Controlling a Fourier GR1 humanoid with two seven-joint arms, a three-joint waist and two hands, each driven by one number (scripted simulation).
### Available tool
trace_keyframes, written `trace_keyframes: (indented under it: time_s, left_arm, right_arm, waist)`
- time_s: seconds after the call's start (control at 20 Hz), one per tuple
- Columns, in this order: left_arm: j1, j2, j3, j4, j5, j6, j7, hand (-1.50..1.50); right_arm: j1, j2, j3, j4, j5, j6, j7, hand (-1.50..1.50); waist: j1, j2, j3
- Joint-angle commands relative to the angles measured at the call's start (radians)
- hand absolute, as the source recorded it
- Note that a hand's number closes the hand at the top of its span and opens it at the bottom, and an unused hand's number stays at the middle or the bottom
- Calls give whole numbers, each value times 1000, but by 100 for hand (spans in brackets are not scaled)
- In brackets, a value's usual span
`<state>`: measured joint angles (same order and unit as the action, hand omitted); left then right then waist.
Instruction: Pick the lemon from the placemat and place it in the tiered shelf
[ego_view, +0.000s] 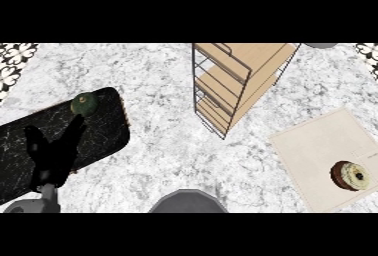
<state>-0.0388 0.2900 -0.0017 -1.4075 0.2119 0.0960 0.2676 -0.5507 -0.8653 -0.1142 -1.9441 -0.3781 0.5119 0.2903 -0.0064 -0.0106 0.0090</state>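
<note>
The lemon (84, 104), a dark green round fruit, lies near the far corner of the black marbled placemat (103, 140) at the left. My left hand (53, 156) hovers over that placemat, open, its fingers (74, 126) spread in a V, only the right one pointing at the lemon and ending just short of it. Whether a fingertip touches the fruit is unclear. The tiered shelf (238, 75), with wooden boards in a wire frame, stands at the back centre, apart from the hand. My right hand shows nowhere.
A beige mat (317, 150) at the right carries a glazed donut (350, 175). A grey rounded shape (188, 201) sits at the lower centre edge. White marbled counter (170, 150) lies between the placemat and the shelf.
</note>
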Motion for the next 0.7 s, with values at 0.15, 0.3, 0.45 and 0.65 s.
trace_keyframes:
  time_s: [0.15, 0.3, 0.45, 0.65]
  left_arm:
    - [-5, -37, -40, -12, -12, -7, 51, 0]
    - [8, -73, -55, 57, -24, -24, -17, 0]
    - [6, -48, -13, 62, -5, -35, 3, 0]
    - [-45, -42, 1, 86, -6, -47, 5, 0]
  right_arm:
    - [-313, -22, 24, 258, -77, -14, 148, 150]
    - [-388, -5, 39, 361, -22, -12, 133, 150]
    - [-463, 20, 76, 391, 5, -5, 155, 150]
    - [-565, 94, 147, 513, 95, 21, 98, 150]
  waist:
    - [34, 14, -11]
    - [37, 18, -11]
    - [28, 14, -11]
    - [31, 17, -11]
